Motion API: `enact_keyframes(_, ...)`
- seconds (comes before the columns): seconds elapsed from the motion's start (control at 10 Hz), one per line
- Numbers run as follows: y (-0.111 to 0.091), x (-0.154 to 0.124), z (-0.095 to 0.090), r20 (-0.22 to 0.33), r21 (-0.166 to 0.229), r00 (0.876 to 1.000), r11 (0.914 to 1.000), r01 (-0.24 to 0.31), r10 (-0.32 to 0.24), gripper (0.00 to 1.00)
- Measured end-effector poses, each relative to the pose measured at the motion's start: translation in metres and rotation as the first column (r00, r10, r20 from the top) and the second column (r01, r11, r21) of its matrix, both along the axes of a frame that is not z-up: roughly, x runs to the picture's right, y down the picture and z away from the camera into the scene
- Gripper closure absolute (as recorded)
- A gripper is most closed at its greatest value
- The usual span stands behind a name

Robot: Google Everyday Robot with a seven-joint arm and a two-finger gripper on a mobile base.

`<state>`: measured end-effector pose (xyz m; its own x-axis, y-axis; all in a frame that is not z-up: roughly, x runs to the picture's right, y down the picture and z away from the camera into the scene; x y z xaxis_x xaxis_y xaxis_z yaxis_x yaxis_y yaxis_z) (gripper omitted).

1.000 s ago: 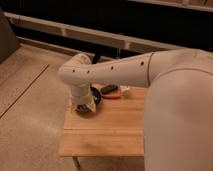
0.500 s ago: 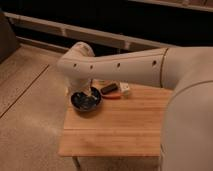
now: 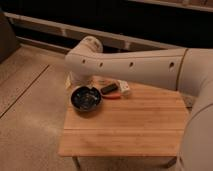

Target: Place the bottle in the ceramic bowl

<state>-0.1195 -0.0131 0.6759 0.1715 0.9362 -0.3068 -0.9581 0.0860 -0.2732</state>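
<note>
Where the scene lies nearest, at the right edge, one white, smooth-shelled robot arm [image 3: 150, 65] fills the foreground. It reaches leftward across the far side of the scene to a rounded elbow.

One rectangular bench of pale wooden planks [image 3: 125, 127] stands on a speckled floor [image 3: 30, 110]. Its near half carries nothing.

Toward the bench's far left corner sits one ceramic bowl [image 3: 75, 102], round, shallow and glossy black with pale marks inside. One slim whitish bottle [image 3: 86, 95] appears to lie inside this bowl. Its outline cannot be cleanly told apart from the bowl's pale speckles.

Just right of the bowl, and slightly farther back, lies one flat black-and-orange item [image 3: 110, 90]. Just beside that, farther right, lies one small whitish item with a red mark [image 3: 124, 87]. Neither of these two items touches the bowl.

Beyond the bowl, at the bench's far left corner, one end effector [image 3: 76, 80] hangs below the elbow. It is largely hidden by the arm. Its jaws stand wide apart, and no object is seen between them. It is clear of the bowl and of both loose items.

Behind the bench, one pale horizontal rail [image 3: 40, 22] runs along a dark wall.
</note>
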Motion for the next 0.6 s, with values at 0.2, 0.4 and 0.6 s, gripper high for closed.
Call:
enact_keyframes(0.2,-0.016,0.022,0.013,-0.051,0.024,0.998,0.9994,0.026,-0.024,0.35)
enact_keyframes(0.4,-0.045,0.041,0.032,-0.021,0.076,1.000,0.9968,0.024,-0.022,0.35)
enact_keyframes(0.6,-0.075,0.059,0.048,0.077,0.142,0.997,0.9896,-0.025,0.015,0.35)
